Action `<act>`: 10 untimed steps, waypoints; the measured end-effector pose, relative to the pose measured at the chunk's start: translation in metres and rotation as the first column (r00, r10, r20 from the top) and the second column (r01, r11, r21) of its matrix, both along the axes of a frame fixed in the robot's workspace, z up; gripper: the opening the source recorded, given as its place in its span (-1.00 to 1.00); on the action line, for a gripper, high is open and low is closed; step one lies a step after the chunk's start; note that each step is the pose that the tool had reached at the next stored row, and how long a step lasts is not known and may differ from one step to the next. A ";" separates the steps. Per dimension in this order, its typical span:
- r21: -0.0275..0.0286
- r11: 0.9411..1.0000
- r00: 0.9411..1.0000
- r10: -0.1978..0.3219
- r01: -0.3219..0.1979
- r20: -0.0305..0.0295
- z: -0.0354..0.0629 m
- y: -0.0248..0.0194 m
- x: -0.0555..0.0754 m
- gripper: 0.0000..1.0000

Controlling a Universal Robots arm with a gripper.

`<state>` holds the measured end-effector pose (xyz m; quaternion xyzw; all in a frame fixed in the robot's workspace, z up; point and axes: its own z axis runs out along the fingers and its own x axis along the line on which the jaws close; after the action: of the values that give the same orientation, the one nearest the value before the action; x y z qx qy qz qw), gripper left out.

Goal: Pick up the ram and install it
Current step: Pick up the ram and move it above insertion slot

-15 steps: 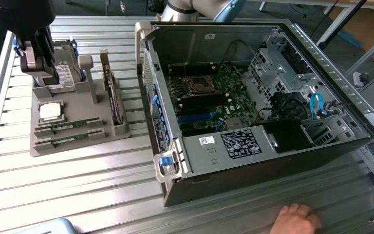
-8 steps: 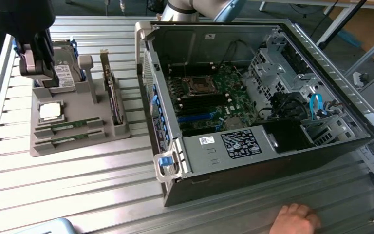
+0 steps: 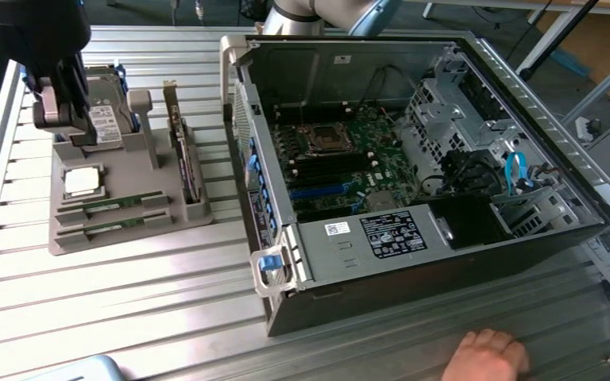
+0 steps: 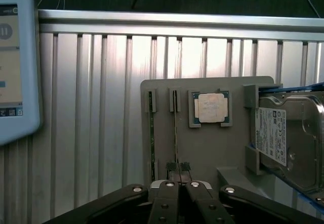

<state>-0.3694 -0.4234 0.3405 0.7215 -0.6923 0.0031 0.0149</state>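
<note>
- Closest up is the gripper [image 4: 178,168]. Its two black fingers are pressed together, and I see nothing held between them.
- One gray tray [image 4: 212,153] lies under it. In the exterior view the tray sits at 9 o'clock from the computer case [image 3: 390,262].
- Two ram sticks stand on edge in slots at the tray's 6 o'clock end.
- The inner ram stick [image 4: 175,128] lines up with the fingertips. I cannot tell if they touch it.
- The outer ram stick [image 4: 152,133] is just beside it, right by the tray's edge.
- One square silver chip [image 4: 211,107] lies next to the inner stick.
- One hard drive [image 4: 288,138] sits at the tray's 12 o'clock end.
- One dark card [image 3: 185,163] stands upright along the tray's 3 o'clock side.
- One robot arm [image 3: 40,48] hangs at 11 o'clock over the tray, near the hard drive.
- The case lies on its side with the wide side open. One green board [image 3: 358,159] shows inside.
- Only a thin gap parts the tray from the case wall.
- The ribbed metal table [image 3: 125,302] has lots of bare room at 6 o'clock from the tray.
- One tablet [image 4: 15,67] rests near the table's edge, well apart from the tray.
- One person's hand [image 3: 485,357] rests on the table at 6 o'clock from the case.
</note>
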 end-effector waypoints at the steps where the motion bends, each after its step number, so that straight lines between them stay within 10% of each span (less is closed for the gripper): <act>1: 0.000 1.000 1.000 0.000 0.000 0.000 -0.0011 -0.0002 0.000 -0.79; 10: 0.000 1.000 1.000 0.000 0.000 0.000 -0.0142 -0.0019 0.000 -0.79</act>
<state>-0.3694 -0.4253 0.3263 0.7214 -0.6923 0.0031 0.0149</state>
